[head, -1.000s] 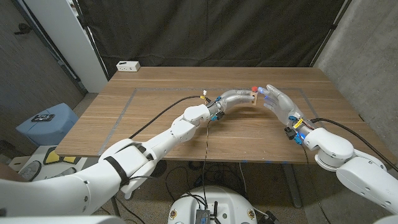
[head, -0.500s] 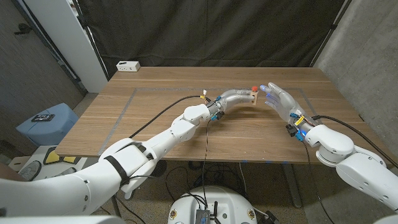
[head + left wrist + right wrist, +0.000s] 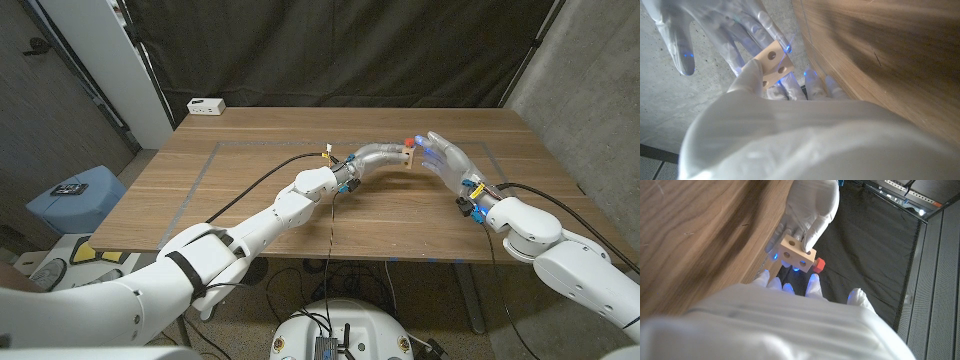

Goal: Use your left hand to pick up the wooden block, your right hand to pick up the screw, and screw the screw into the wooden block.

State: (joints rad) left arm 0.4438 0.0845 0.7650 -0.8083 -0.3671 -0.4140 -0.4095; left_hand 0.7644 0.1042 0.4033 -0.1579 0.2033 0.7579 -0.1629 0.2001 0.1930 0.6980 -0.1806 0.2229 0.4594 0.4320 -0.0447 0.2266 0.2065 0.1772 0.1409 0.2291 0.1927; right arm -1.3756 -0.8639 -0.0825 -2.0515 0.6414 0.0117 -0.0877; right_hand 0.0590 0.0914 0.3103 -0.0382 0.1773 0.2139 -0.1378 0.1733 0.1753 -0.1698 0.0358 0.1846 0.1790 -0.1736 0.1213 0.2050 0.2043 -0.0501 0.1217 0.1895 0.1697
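Bench: wood, visible grain, low satin sheen. Wooden block: pale raw wood, matt, smooth-drilled holes. Screw: red, plastic-looking, matt. Both hands, left hand & right hand: smooth glossy whitish covering. Backdrop: black cloth, matt, creased.

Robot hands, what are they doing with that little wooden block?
The robot's left hand holds a small wooden block with holes in it up above the table. A red screw sticks out of the block's side. The right hand is right next to it with its fingers spread, at the screw end. I can't tell if it's touching the screw.
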